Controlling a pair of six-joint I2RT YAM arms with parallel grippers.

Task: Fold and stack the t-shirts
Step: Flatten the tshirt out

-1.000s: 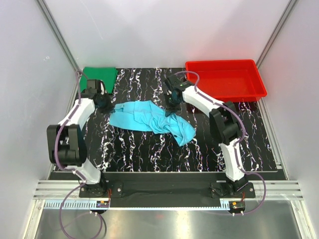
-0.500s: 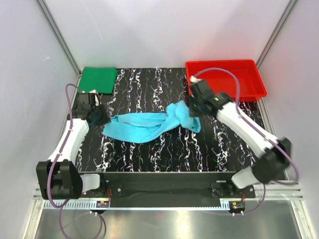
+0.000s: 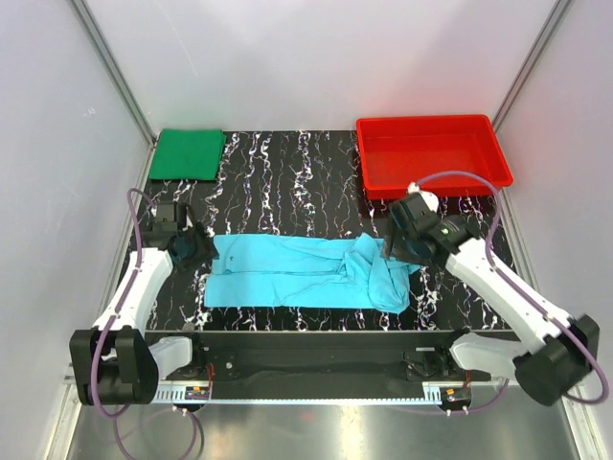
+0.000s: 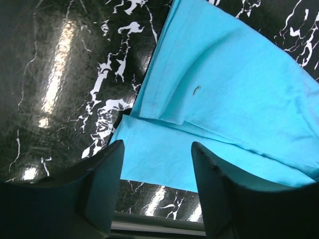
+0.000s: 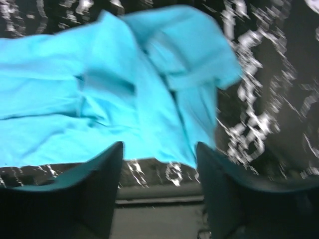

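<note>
Cyan t-shirt (image 3: 287,271) now bunched up at its right end, unheld.

Blue shirt (image 3: 287,270): soft matt cloth, creased, stitched hem. Green shirt (image 3: 189,153): matt cloth, lying smooth. Tray (image 3: 426,121): glossy red plastic. Table (image 3: 287,182): smooth glossy black top, white veining, glare patches. Rail (image 3: 96,362): bare ribbed metal, dull sheen.
</note>
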